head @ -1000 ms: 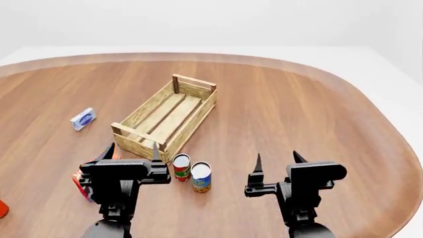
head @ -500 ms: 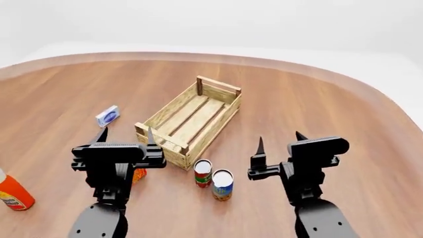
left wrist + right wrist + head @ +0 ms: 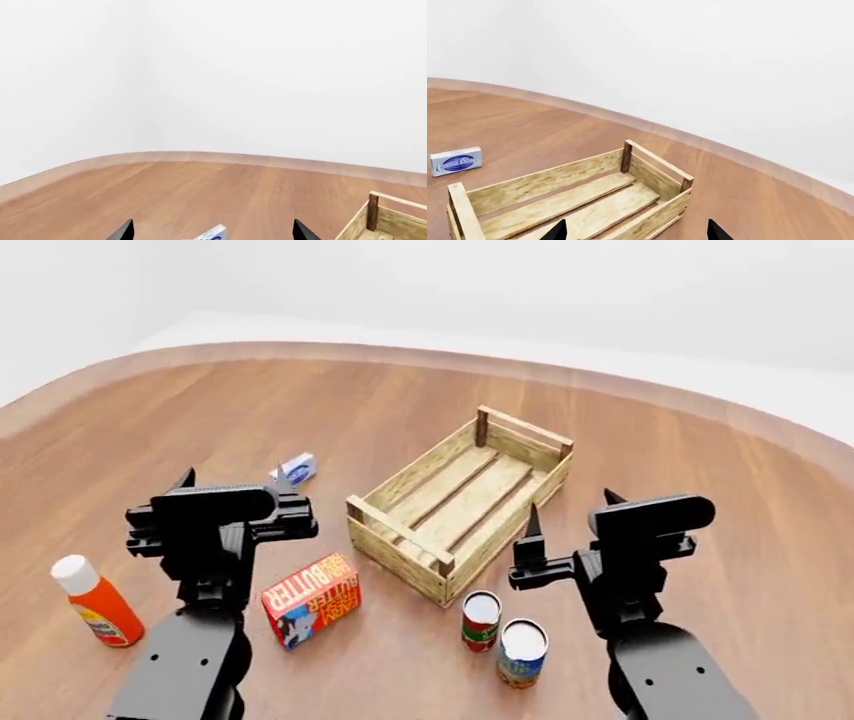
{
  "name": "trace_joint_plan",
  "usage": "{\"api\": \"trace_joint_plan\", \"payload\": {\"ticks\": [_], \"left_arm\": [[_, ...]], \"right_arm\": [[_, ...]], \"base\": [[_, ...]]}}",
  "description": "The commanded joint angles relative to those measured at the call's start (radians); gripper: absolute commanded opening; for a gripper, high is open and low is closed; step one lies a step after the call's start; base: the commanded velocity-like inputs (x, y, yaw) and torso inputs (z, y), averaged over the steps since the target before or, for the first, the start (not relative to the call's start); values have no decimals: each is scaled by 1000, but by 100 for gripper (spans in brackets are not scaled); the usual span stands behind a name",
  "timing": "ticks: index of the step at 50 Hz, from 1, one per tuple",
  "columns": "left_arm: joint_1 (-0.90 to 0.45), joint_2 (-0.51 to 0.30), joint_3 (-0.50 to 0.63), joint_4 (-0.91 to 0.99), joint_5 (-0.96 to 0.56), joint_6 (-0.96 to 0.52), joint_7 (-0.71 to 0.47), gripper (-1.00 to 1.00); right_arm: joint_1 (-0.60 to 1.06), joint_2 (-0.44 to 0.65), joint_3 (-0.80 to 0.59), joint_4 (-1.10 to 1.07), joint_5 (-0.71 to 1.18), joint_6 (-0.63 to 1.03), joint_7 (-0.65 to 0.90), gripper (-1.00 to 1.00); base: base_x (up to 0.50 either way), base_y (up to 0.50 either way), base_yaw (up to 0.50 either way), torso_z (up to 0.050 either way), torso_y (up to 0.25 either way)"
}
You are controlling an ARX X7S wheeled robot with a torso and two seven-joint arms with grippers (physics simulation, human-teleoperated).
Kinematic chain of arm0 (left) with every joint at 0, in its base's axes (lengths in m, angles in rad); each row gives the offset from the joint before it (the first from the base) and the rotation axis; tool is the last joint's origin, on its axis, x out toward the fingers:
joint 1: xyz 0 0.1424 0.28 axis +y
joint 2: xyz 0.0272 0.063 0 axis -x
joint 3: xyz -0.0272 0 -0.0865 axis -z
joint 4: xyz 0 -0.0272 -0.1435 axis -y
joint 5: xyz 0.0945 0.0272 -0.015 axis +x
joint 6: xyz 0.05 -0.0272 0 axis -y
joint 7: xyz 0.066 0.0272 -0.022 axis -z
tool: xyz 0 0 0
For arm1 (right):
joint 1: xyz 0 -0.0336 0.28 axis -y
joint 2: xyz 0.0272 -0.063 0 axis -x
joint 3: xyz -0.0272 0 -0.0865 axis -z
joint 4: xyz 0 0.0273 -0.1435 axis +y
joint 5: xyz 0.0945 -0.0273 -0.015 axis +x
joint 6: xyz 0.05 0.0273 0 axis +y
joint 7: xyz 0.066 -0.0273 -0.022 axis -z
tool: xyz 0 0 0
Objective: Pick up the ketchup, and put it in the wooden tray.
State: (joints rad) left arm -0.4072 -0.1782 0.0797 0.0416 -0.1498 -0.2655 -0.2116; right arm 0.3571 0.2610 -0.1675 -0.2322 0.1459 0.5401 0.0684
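On the counter (image 3: 400, 410), seen from my head camera:
Ketchup (image 3: 94, 600): stands upright near the counter's edge on my left side, white cap up, well apart from the wooden tray and from both claws; nothing touches it.
Wooden tray (image 3: 461, 502): sits mid-counter, set at a slant, slatted bottom bare; its corner posts and plank sides also show in the right wrist view (image 3: 580, 197).
Left claw (image 3: 227, 483): raised above the counter between the ketchup and the tray, fingers spread apart, holding nothing; in the left wrist view only its two dark tips show, with a gap between them (image 3: 213, 231).
Right claw (image 3: 571, 512): raised just beside the tray's near right side, fingers apart, holding nothing.
Butter box (image 3: 312, 598): lies red face up, between the ketchup and the tray's near corner.
Two cans (image 3: 503, 634): upright, side by side, just in front of the tray's near corner.
Small blue-and-white box (image 3: 294, 469): lies beyond my left claw, to the left of the tray.
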Motion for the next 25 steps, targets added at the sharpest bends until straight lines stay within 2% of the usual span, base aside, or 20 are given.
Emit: {"api": "trace_joint_plan", "payload": {"ticks": [1, 9, 25], "left_arm": [[-63, -16, 0, -54, 6, 5, -4, 100], [-94, -27, 14, -81, 25, -5, -12, 100], [-102, -30, 14, -103, 18, 4, -23, 100]], "right_arm": [[40, 13, -16, 3, -3, 34, -4, 100], [62, 21, -31, 8, -8, 57, -6, 100], [47, 29, -25, -19, 9, 71, -5, 100]], "base": [[0, 0, 0, 0, 0], [54, 14, 0, 0, 0], [463, 119, 0, 0, 1]]}}
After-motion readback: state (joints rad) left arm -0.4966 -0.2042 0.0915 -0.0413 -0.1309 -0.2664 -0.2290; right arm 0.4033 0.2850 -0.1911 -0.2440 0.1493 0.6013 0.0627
